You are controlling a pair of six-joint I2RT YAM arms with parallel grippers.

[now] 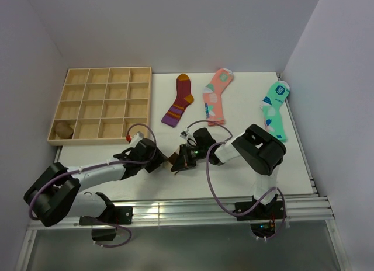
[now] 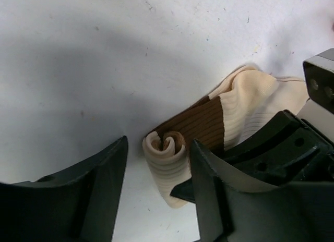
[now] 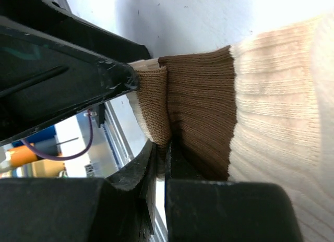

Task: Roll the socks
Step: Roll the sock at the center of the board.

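Both end effectors meet at a partly rolled beige sock (image 1: pixel 176 162) near the front middle of the table (image 1: pixel 245 177).

Top view: the left end effector (image 1: pixel 169 160) and right end effector (image 1: pixel 186 156) crowd over the sock and hide most of it. Behind lie a maroon striped sock (image 1: pixel 180 100), a pink sock (image 1: pixel 215 96) and a mint-green sock (image 1: pixel 274 110), with a wooden compartment tray (image 1: pixel 105 104) at far left. Left wrist view: the sock's end is wound into a tight spiral, beige outside and brown within, beside a ribbed brown band. The left jaws stand apart astride the roll. Right wrist view: the right jaws are pinched together on a fold of the brown band.
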